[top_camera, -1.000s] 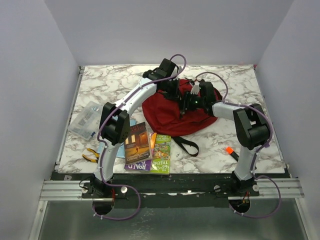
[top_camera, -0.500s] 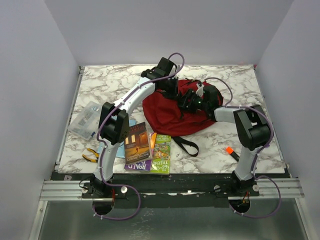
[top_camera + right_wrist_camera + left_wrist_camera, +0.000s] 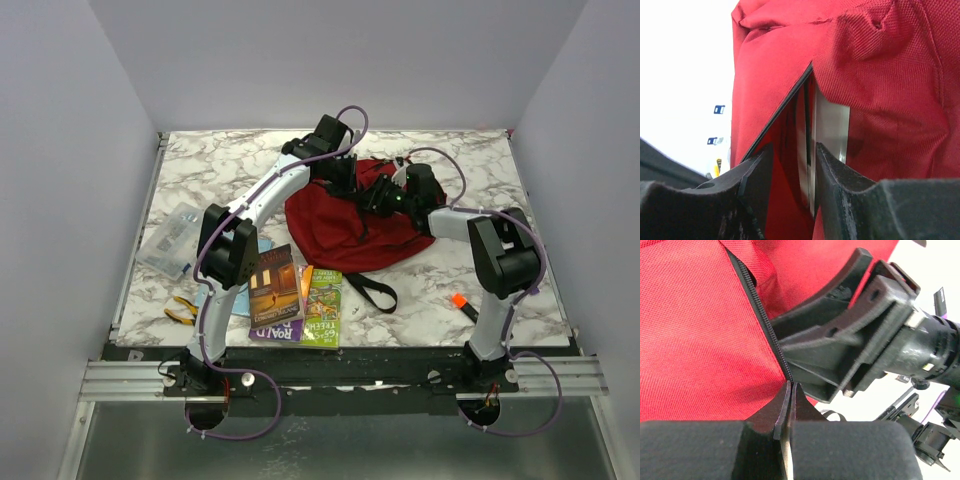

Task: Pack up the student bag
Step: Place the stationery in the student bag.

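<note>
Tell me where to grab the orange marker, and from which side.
Pinch the marker across the middle of its barrel, coming straight down from above. It lies flat on the table, right of the bag and apart from everything else, so nothing looks to be in the way. It points diagonally, so turn the jaws crosswise to its length.

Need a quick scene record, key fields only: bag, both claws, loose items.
bag: red, mid-table, zip partly open
left claw: shut at the zip line
right claw: jaws apart at the bag's opening
loose, left side: books, pliers, clear pouch
loose, right side: orange marker
</note>
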